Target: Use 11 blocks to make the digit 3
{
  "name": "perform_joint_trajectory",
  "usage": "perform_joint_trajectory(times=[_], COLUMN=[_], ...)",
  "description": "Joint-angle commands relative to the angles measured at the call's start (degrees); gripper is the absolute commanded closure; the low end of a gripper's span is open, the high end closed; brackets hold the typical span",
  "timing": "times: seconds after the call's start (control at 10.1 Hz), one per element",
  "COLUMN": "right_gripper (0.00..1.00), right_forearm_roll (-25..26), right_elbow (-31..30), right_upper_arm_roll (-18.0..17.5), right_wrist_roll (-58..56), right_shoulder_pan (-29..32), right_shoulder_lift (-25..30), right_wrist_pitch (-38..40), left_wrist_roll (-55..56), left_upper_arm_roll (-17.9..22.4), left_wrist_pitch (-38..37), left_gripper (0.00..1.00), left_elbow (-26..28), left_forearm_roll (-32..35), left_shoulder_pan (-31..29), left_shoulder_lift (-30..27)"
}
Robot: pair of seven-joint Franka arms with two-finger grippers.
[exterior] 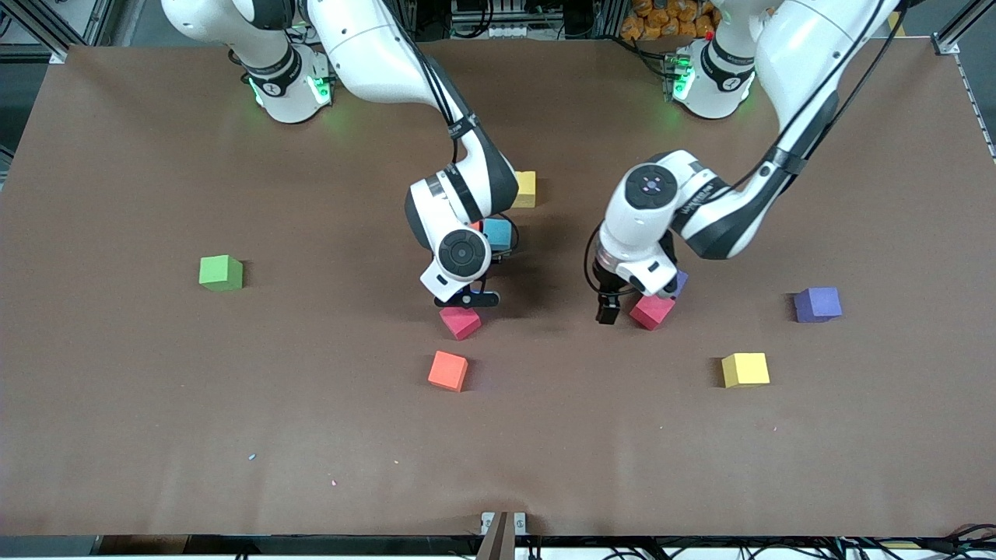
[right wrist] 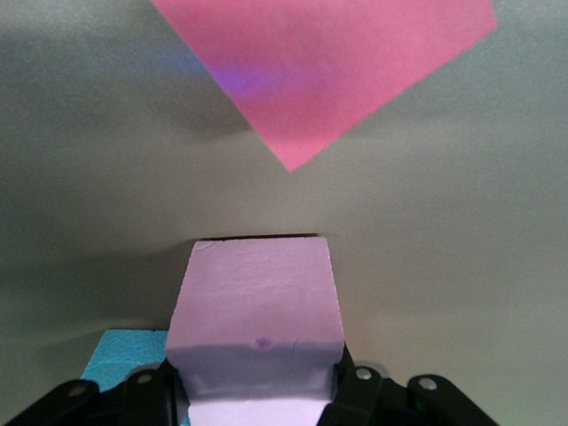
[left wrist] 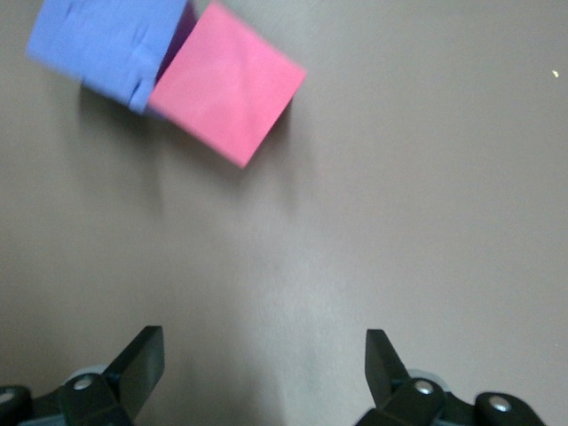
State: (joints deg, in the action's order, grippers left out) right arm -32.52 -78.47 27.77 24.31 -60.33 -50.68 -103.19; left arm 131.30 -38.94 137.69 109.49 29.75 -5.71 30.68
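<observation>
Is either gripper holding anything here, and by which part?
The right gripper holds a pale pink block, pinched by two opposite side faces. The left gripper is open and holds nothing.

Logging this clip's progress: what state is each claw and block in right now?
left claw: open, empty, over bare table.
right claw: shut on pale pink block.
pink block: on the table, touching blue-purple block.
orange block: loose on the table.
green block: loose, alone.
</observation>
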Motion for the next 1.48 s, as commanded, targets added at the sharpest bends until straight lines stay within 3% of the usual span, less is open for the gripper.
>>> perform_joint_trajectory(times=[0.0, 0.2, 0.49, 0.99, 1.38], right_gripper=[1.00, 1.00, 1.00, 1.00, 1.00], right_forearm_roll=[0.0, 0.0, -1.1, -3.1, -2.9], right_elbow=[2.3, 2.3, 2.3, 2.4, 2.5], right_upper_arm_roll=[-1.0, -1.9, -2.0, -2.4, -2.4], right_wrist_roll=[0.9, 0.9, 1.0, 1.0, 0.8], right_shoulder_pan=[1.8, 2.2, 2.6, 3.5, 3.5], right_shoulder_lift=[-1.3, -1.3, -1.3, -1.3, -1.3], right_wrist_pitch=[3.3, 3.5, 3.1, 3.2, 3.2], left_wrist_roll=[-14.3, -29.1, -47.7, -84.0, -101.0], left_upper_arm_roll=[-1.0, -0.9, -0.5, -0.2, 0.7], left_wrist_pitch=[-5.3, -11.2, -11.7, -12.1, -12.2], left_gripper=[0.00, 0.00, 0.00, 0.00, 0.00], left_elbow=[-3.2, -7.8, -10.9, -11.2, -10.4], left_forearm_roll=[-4.7, -7.8, -8.9, -8.5, 0.6], left_shoulder_pan=[-2.2, -3.3, -3.8, -3.6, -3.4], left_shoulder_lift=[-0.1, 1.5, 3.3, 4.9, 5.4])
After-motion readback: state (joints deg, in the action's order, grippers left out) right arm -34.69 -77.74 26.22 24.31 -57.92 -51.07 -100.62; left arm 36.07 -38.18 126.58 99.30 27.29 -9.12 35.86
